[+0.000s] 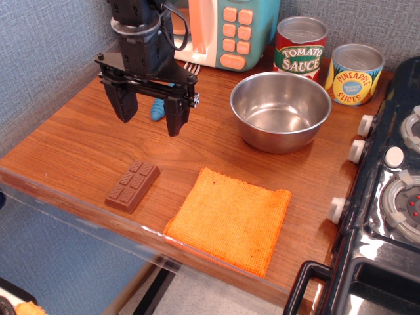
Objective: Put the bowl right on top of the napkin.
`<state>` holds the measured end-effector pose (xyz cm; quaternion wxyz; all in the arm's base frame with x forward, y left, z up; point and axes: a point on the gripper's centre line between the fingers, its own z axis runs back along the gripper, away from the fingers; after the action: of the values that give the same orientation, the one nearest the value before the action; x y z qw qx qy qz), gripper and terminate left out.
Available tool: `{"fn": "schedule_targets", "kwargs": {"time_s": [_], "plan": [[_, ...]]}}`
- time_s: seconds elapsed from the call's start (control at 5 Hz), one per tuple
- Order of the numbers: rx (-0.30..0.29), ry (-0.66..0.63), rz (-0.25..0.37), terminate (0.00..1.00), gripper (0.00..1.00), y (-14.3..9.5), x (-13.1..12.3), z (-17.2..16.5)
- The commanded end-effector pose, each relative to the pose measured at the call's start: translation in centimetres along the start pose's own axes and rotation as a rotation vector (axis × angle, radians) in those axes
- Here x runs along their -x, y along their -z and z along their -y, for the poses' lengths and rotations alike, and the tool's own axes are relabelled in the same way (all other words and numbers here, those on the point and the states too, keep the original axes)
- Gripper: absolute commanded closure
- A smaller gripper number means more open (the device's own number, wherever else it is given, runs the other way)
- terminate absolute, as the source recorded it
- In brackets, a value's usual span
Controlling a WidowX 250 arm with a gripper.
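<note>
A wide shiny steel bowl (281, 109) stands upright and empty on the wooden table (72, 147), toward the back right. A square orange fuzzy napkin (230, 218) lies flat near the front edge, below and left of the bowl, apart from it. My black gripper (150, 118) hangs open and empty over the left middle of the table, well left of the bowl and behind the chocolate bar. Its two fingers (126, 108) point down.
A brown chocolate bar (133, 186) lies left of the napkin. A tomato sauce can (300, 47) and a pineapple slices can (354, 74) stand behind the bowl. A toy microwave (223, 29) is at the back; a blue-handled fork (159, 108) lies behind the gripper. A toy stove (387, 197) borders the right.
</note>
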<state>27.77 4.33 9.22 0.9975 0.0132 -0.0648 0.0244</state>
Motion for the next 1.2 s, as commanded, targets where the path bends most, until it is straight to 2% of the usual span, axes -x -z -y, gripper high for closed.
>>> {"fn": "schedule_targets", "kwargs": {"time_s": [0.0,0.2,0.6,0.8,1.0], "plan": [[0.0,0.0,0.0,0.0,0.0,0.0,0.0,0.0],[0.025,-0.039,0.019,0.0,0.0,-0.6,-3.5,1.5],[0.042,-0.1,0.033,0.0,0.0,-0.2,-9.4,3.9],[0.012,-0.12,-0.008,0.0,0.0,2.3,-11.3,4.4],[-0.025,-0.11,-0.07,0.0,0.0,5.3,-11.3,4.5]]}}
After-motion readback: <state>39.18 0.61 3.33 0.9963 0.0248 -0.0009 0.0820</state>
